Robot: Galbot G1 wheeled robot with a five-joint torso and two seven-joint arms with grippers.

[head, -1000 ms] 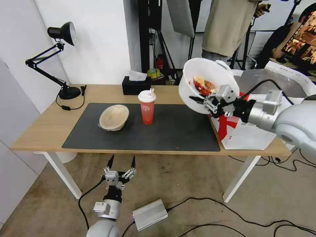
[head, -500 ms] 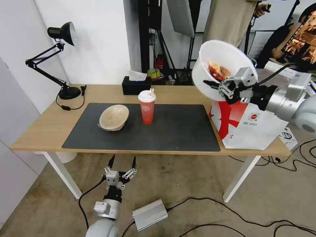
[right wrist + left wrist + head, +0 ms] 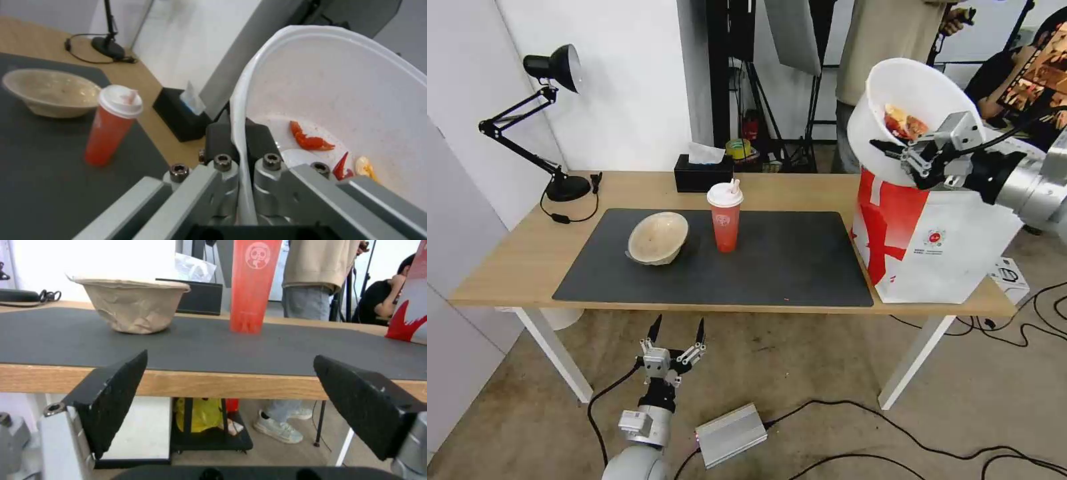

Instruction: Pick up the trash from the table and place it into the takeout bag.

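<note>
My right gripper (image 3: 890, 148) is shut on the rim of the white round bowl (image 3: 908, 100), which holds red food scraps (image 3: 311, 141) and hangs tilted above the takeout bag (image 3: 934, 243) at the table's right end. In the right wrist view its fingers (image 3: 218, 140) pinch the white bowl (image 3: 356, 96) wall. The red drink cup (image 3: 725, 217) and the beige paper-pulp bowl (image 3: 658, 237) stand on the dark mat (image 3: 780, 267) of the table (image 3: 514, 260). My left gripper (image 3: 677, 329) hangs open below the table's front edge, facing the beige bowl (image 3: 131, 305) and red cup (image 3: 253, 286).
A black desk lamp (image 3: 550, 127) stands at the table's back left and a black tissue box (image 3: 702, 175) at the back middle. Cables and a silver box (image 3: 730, 433) lie on the floor. People stand behind the table.
My right gripper has carried the white bowl up and to the right, from beside the takeout bag to above it. The left arm has stayed put.
</note>
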